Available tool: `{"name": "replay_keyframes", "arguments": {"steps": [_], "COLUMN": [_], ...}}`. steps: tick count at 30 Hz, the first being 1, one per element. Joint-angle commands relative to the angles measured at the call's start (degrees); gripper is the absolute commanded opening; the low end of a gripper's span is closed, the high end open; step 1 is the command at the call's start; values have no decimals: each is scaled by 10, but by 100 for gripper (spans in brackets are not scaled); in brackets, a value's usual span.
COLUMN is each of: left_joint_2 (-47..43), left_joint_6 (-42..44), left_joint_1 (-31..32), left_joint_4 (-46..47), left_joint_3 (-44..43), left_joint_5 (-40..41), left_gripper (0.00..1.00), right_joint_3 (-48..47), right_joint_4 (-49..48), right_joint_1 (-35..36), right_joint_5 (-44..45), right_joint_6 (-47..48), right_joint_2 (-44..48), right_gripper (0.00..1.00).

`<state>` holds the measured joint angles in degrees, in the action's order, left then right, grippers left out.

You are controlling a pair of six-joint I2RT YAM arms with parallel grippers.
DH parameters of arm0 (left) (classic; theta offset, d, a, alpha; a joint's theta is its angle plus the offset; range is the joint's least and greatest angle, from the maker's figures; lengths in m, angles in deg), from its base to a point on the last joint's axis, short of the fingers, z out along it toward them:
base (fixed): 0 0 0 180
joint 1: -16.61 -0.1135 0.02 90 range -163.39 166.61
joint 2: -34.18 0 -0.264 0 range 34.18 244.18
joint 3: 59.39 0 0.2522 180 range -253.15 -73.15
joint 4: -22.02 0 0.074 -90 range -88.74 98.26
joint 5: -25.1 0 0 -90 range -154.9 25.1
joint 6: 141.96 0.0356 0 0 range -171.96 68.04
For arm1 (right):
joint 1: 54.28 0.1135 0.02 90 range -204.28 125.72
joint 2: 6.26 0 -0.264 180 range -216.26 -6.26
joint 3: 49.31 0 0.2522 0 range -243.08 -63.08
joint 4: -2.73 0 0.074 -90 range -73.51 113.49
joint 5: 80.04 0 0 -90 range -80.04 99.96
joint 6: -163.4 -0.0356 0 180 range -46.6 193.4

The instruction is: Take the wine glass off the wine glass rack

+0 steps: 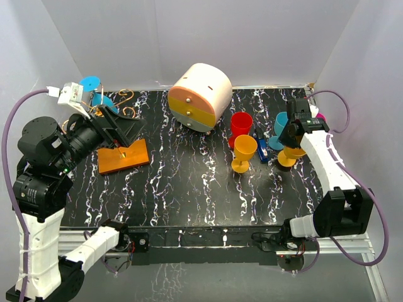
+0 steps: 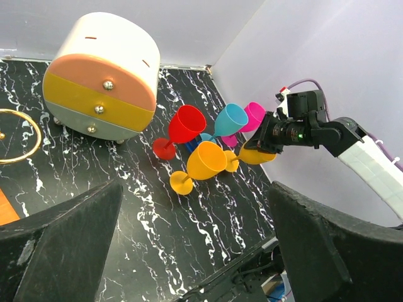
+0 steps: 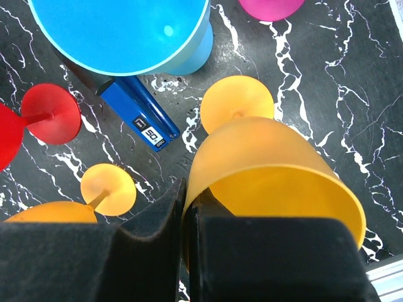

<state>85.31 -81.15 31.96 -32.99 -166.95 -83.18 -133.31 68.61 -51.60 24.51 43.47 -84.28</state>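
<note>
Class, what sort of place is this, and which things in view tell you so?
Probably a robot test cell in a lab, not a home: a left arm and right arm fixed at the near edge of the table, plain white walls closing it in, and a red wine glass among bright props.

Bright even light, soft shadows, foregrnd blur

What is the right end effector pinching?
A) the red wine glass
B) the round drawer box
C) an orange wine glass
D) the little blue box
C: in the right wrist view, the right end effector is shut on the rim of the orange wine glass, with the cup wall caught between its two black fingers.
</note>
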Motion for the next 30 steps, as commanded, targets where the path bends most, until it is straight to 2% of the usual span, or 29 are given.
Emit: {"name": "replay_keyframes", "arguments": {"steps": [1,8,18,21,26,30], "left_joint_2": [4,6,3,3,1,-8], "left_joint_6": [6,2,0,0,-4,-11], "left_joint_1": [2,2,2,2,7,20], "left_joint_4": [-7,-10,-15,-15,-13,-15], "left_joint_3": [-22,-22,-23,-22,-18,-4], "left_joint_5": [5,4,5,3,-9,-2], "left_gripper": [99,99,99,99,99,99], "right_joint_3": [5,11,24,19,20,2], "right_joint_4": [-38,-49,-54,-46,-34,-2], "right_joint_1": [-4,-4,-4,-3,-3,-3], "right_joint_5": [-9,-29,-48,-43,-41,-46], "right_joint_6": [7,11,7,9,20,17], "right_joint_2": [-5,-13,-20,-20,-17,-18], "right_gripper": [0,0,11,18,39,49]}}
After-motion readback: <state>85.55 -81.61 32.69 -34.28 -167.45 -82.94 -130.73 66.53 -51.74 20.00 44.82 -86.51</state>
